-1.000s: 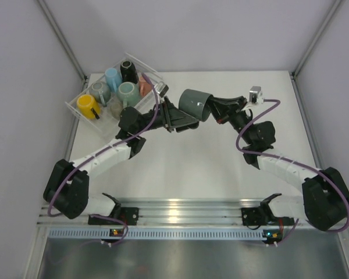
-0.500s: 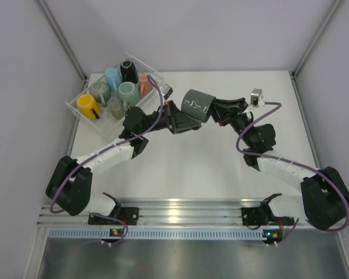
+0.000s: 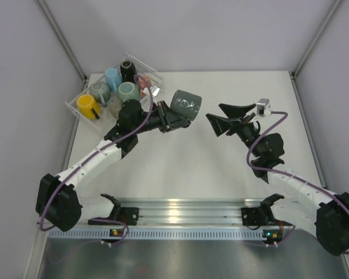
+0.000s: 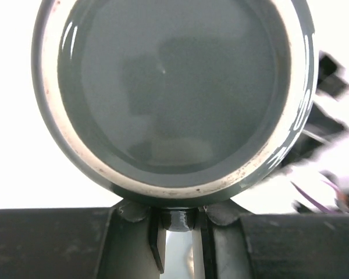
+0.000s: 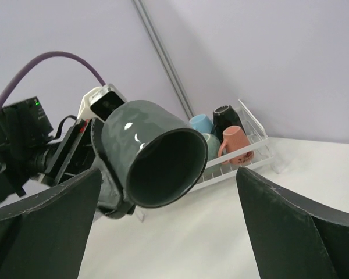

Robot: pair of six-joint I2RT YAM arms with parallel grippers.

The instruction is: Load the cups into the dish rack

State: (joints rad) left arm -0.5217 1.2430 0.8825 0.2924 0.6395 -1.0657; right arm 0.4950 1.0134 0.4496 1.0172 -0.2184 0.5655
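Note:
A dark green mug [image 3: 185,104] hangs on its side in the air just right of the clear dish rack [image 3: 75,111]. My left gripper [image 3: 170,118] is shut on the mug's handle [image 4: 177,219]. The mug's round base [image 4: 174,93] fills the left wrist view above the left gripper [image 4: 177,232]. My right gripper [image 3: 214,112] stands open and empty to the mug's right, apart from it. In the right wrist view the mug's mouth [image 5: 160,165] faces the right gripper [image 5: 168,180], between its wide-spread fingers [image 5: 46,226]. Yellow [image 3: 87,106], light blue [image 3: 112,77], black [image 3: 128,70], teal [image 3: 127,91] and salmon pink [image 3: 144,85] cups sit in the rack.
The rack [image 5: 253,152] stands at the table's far left corner, close to the grey walls and a slanted metal post [image 3: 61,38]. A grey-blue cup [image 3: 100,90] also sits in it. Bare white table [image 3: 192,163] lies between the two arms.
The right gripper opened, let go of the dark green mug and drew back to the right. The left gripper shut on the mug's handle and carried it left toward the rack.

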